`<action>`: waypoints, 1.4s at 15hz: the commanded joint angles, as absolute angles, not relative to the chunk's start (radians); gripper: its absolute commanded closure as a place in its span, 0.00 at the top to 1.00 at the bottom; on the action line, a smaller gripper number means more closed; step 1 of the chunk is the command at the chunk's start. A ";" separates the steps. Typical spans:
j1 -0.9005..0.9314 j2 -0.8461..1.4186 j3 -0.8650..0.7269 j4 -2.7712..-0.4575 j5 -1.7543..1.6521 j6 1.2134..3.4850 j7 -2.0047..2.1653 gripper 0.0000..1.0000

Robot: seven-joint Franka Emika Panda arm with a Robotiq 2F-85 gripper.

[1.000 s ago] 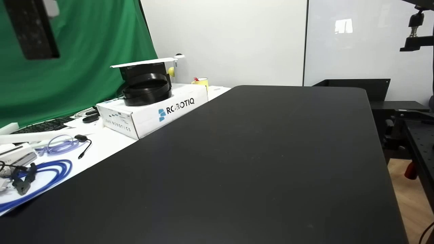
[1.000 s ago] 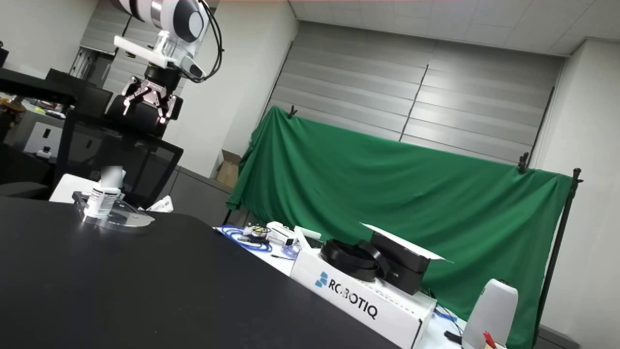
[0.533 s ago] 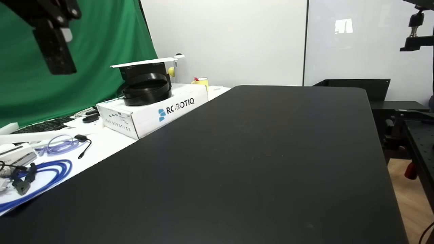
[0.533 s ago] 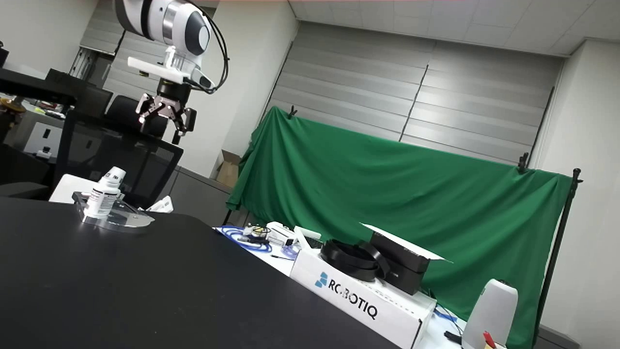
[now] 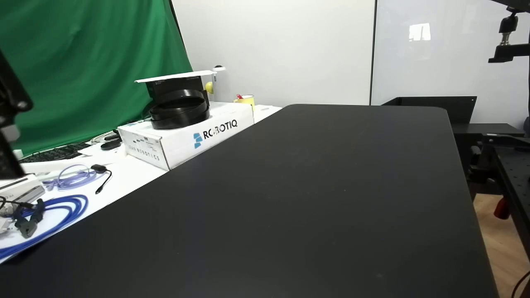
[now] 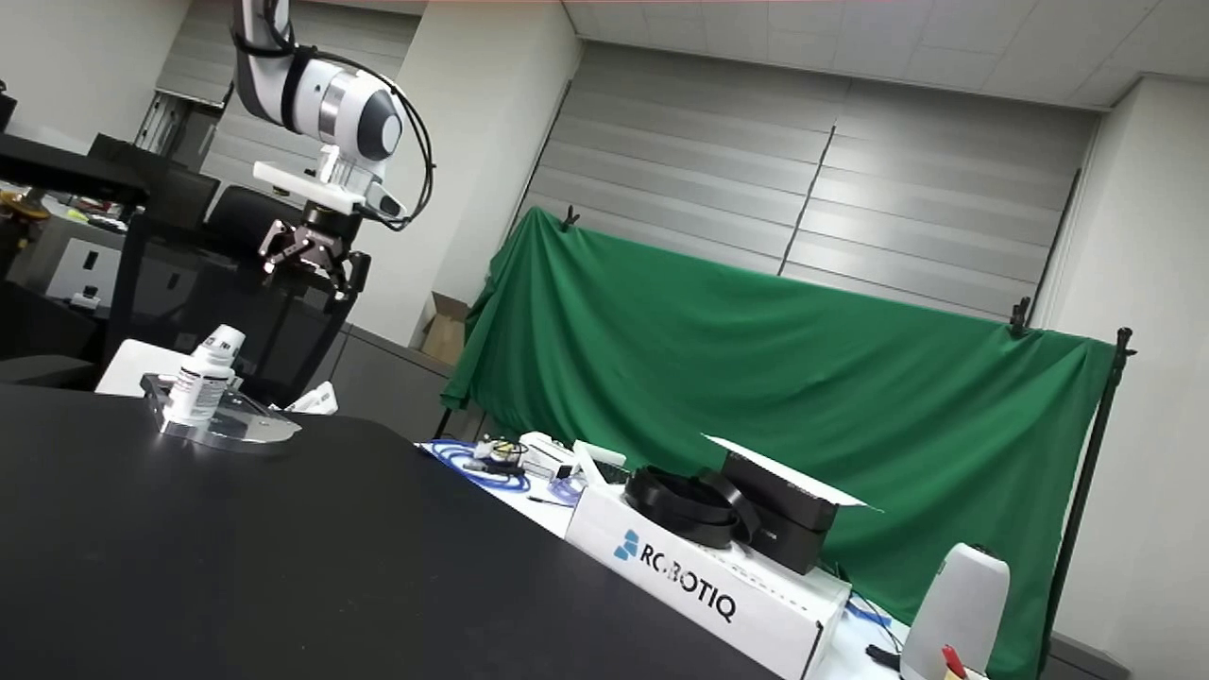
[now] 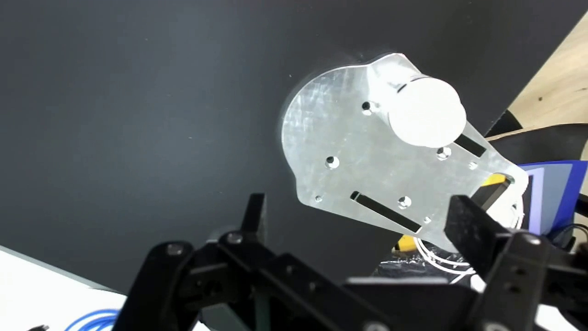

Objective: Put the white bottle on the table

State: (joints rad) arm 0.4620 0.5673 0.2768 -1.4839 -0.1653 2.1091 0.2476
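The white bottle [image 6: 198, 390] stands upright on a flat shiny plate [image 6: 255, 430] at the far edge of the black table [image 6: 331, 538]. The wrist view shows the bottle's white cap [image 7: 427, 112] from above, on the silver plate [image 7: 358, 142]. My gripper [image 6: 302, 283] hangs in the air above and behind the bottle. In the wrist view the gripper [image 7: 357, 209] is open, its jaws wide apart with nothing between them. The bottle lies beyond the fingertips, up and to the right. In an exterior view only one finger [image 5: 8, 161] shows at the left edge, and the bottle is out of view.
The plate juts past the table edge in the wrist view. A white box with black lettering [image 6: 699, 586] stands beside the table, with black rings [image 6: 685, 510] on it. It also shows in an exterior view [image 5: 207, 132]. Blue cable [image 5: 74, 211] lies on the white surface. A chair [image 6: 227, 283] stands behind.
My gripper has come down, first moving toward the table's side and then slightly back, and is now lower and closer to the bottle. The bottle and plate have not moved.
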 commanded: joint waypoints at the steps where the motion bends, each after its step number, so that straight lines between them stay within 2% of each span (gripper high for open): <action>1: 0.531 0.660 0.267 -1.338 -0.141 2.043 0.247 1.00; 13: 0.670 0.810 0.209 -1.159 -0.175 2.059 0.159 1.00; 21: 0.690 0.837 0.189 -1.087 -0.145 1.934 0.191 1.00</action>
